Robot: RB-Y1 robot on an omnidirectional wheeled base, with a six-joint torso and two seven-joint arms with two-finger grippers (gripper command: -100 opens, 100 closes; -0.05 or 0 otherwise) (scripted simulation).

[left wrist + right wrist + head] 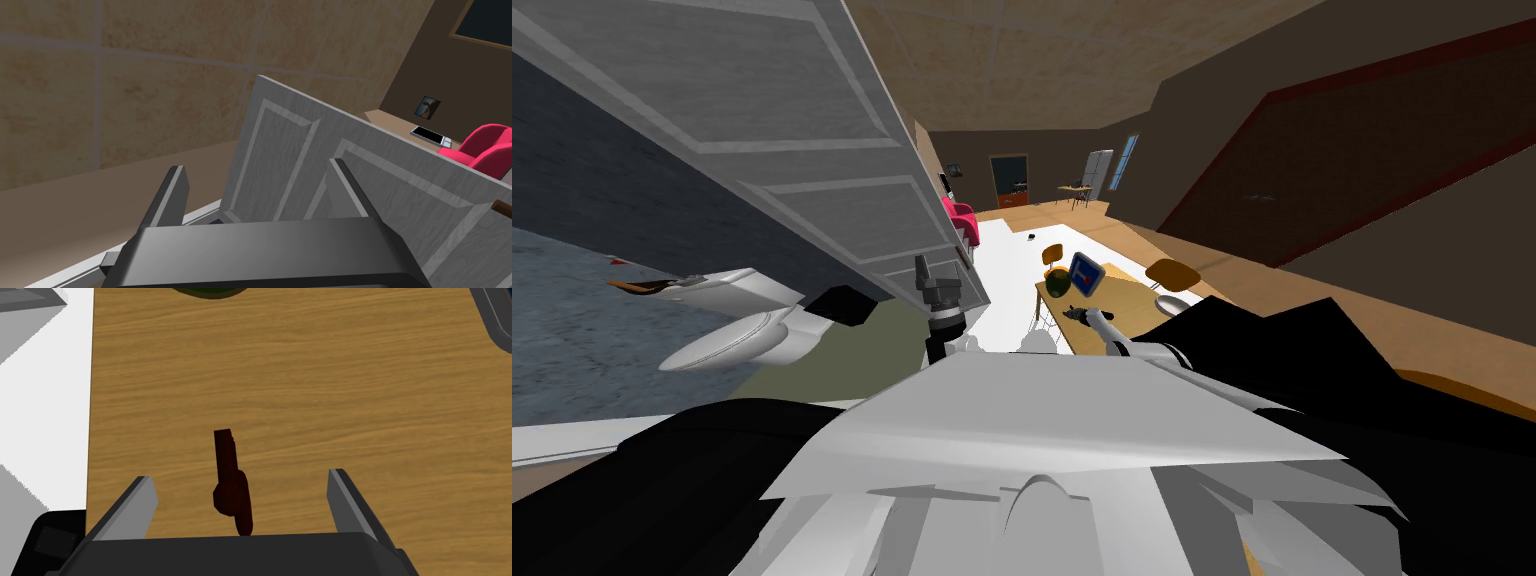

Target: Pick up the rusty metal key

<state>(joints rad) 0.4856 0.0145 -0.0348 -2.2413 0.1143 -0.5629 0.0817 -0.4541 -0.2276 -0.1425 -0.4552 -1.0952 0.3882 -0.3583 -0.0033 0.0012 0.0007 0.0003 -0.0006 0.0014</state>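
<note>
- Wooden table (350,388) lies under my right gripper (241,477), with white floor (45,413) beside its edge.
- Dark reddish-brown key (231,483) lies flat on the table between my right fingers, which stand wide apart and touch neither side of it.
- My left gripper (257,166) is raised beside a grey panelled door (400,190), fingers spread.

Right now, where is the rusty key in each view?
Head view: too small to tell; look under the right hand over the wooden table.
Left wrist view: it faces a grey panelled door, away from the table.
Right wrist view: the key lies flat on the table between the open fingers.
Shared landmark: the dark green round thing.
</note>
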